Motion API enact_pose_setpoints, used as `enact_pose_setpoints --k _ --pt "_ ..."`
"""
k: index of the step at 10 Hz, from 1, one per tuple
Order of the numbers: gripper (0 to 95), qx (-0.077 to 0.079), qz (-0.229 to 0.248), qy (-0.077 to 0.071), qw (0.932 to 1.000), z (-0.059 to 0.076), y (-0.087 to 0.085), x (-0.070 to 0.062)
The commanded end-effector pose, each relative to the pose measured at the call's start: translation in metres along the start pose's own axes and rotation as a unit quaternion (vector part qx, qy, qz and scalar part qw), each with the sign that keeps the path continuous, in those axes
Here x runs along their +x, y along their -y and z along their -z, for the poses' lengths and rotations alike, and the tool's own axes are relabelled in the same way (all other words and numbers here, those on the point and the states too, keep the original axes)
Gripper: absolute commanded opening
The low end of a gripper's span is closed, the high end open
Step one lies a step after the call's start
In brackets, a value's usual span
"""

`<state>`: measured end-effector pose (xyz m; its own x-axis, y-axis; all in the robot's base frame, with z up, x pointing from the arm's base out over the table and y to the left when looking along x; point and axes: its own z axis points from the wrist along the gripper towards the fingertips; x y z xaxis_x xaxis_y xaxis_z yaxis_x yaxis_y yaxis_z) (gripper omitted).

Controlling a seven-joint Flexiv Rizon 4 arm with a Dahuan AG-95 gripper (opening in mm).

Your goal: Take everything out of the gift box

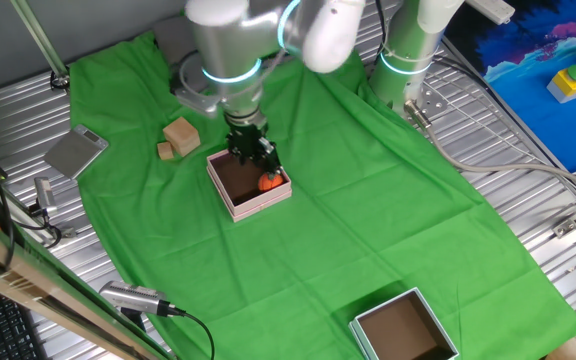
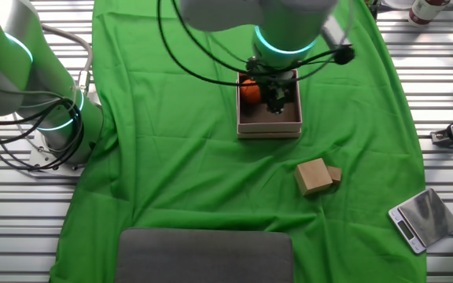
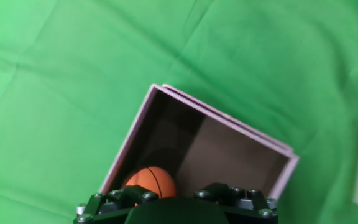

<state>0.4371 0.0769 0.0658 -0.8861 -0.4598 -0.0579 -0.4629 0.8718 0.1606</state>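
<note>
The gift box (image 1: pixel 232 203) with pale pink walls and a dark brown inside sits on the green cloth. It also shows in the other fixed view (image 2: pixel 270 130) and the hand view (image 3: pixel 129 140). The orange ball (image 1: pixel 268 182) lies in one corner of it, free, and shows in the other two views (image 2: pixel 248 91) (image 3: pixel 149 180). My gripper (image 1: pixel 262 163) reaches down into the box right beside the ball (image 2: pixel 274 100). Its fingers are dark and too small to read. The tan wooden cube (image 1: pixel 181 133) lies outside on the cloth (image 2: pixel 313 175).
A small brown block (image 1: pixel 166 150) touches the cube. A larger teal-grey box (image 1: pixel 405 330) stands at the cloth's near edge. A silver scale (image 1: pixel 76 152) lies beside the cloth. A grey slab (image 2: pixel 203 255) lies at the cloth's edge in the other fixed view.
</note>
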Motion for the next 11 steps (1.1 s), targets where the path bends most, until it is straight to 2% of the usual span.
enact_pose_setpoints --k 1,5,7,8,10,11 --pt "76.0 -0.003 -0.002 -0.001 1.0 0.0 -0.002 -0.002" --pt "76.0 0.002 -0.003 0.001 1.0 -0.007 -0.004 -0.003" --pt "76.0 0.013 0.013 0.007 0.9998 -0.012 0.0 -0.002" --pt "57.0 0.019 0.025 0.011 0.9994 -0.016 0.003 -0.002" --pt "57.0 0.025 0.047 0.019 0.9984 -0.021 0.009 -0.001" --pt "57.0 0.043 0.07 0.017 0.9965 -0.016 0.015 -0.005"
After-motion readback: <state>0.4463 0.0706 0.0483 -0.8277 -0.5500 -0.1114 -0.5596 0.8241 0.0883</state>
